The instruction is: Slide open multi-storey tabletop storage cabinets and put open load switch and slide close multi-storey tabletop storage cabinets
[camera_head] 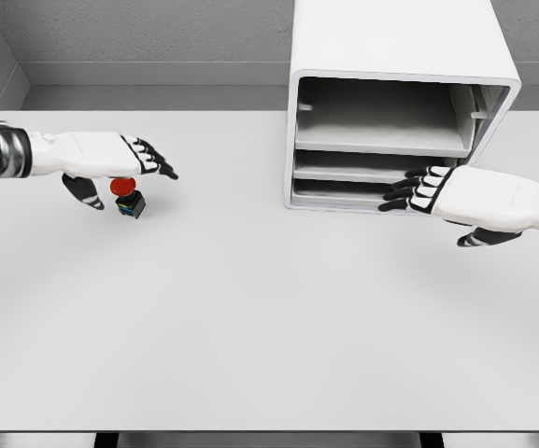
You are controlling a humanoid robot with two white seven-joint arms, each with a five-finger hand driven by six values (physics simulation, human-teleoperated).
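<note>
My left hand [110, 159] reached in from the left edge over the table [250, 308], fingers [152, 159] stretched forward and loosely spread, thumb hanging down, gripping nothing. The load switch [127, 197], a red round button on a small dark body, sat on the tabletop just beneath my palm, between thumb and fingers; I could not tell whether I touched it. I could read no lettering on it. Well apart, across the table, my right hand [456, 194] lay with its fingers extended and relaxed, their tips at the front of the white storage cabinet [400, 47], by its lower shelves. The cabinet bore no visible label.
</note>
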